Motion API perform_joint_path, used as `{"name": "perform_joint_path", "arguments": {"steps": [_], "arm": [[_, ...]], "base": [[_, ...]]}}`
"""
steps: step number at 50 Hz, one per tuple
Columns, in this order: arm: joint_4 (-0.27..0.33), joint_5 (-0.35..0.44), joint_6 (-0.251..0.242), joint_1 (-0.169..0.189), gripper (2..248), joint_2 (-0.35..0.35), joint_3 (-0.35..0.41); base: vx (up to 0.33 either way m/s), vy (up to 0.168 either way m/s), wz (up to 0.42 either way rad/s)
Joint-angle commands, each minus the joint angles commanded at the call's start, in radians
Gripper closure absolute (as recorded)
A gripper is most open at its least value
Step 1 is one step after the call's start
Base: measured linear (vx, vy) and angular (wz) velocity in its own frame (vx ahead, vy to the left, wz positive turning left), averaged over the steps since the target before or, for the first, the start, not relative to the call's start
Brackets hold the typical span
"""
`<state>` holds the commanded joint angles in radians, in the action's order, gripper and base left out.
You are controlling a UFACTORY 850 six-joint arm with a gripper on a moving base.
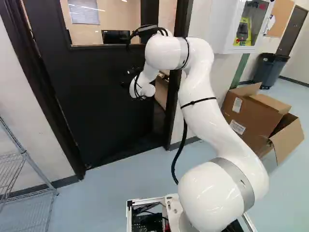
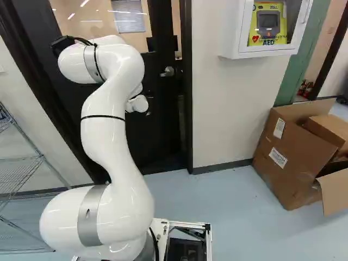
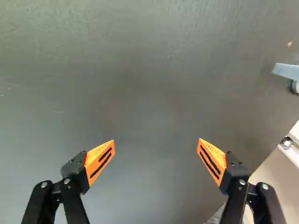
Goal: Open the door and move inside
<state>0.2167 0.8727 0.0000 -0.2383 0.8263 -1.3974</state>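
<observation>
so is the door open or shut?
Partly open. In the left base view a gap shows between the free edge of the door and the door frame, with the room beyond visible through it.

From here I count two doors, a near door (image 1: 101, 92) and a far door (image 1: 292, 30), and one handle (image 2: 167, 72). There's one arm (image 1: 207, 116), one gripper (image 1: 129, 76), two fingers and two orange pads (image 3: 97, 161). I get one rack (image 1: 22, 153), one wall cabinet (image 2: 231, 46), one defibrillator (image 2: 268, 22), one bin (image 1: 268, 71), one blind (image 1: 83, 12), and one big box (image 2: 291, 160), perhaps with another inside; I can't tell.
</observation>
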Motion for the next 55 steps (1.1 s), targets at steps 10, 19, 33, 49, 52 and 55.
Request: {"name": "perform_joint_path", "arguments": {"steps": [10,19,33,49,52,55], "arm": [[0.0,0.0,0.0,-0.006,3,0.038,-0.055],[0.0,0.0,0.0,-0.012,3,0.072,-0.104],[0.0,0.0,0.0,-0.018,3,0.11,-0.159],[0.0,0.0,0.0,-0.02,3,0.12,-0.174],[0.0,0.0,0.0,-0.02,3,0.12,-0.174],[0.0,0.0,0.0,-0.02,3,0.12,-0.174]], "base": [[0.0,0.0,0.0],[0.0,0.0,0.0],[0.0,0.0,0.0],[0.0,0.0,0.0],[0.0,0.0,0.0],[0.0,0.0,0.0]]}}
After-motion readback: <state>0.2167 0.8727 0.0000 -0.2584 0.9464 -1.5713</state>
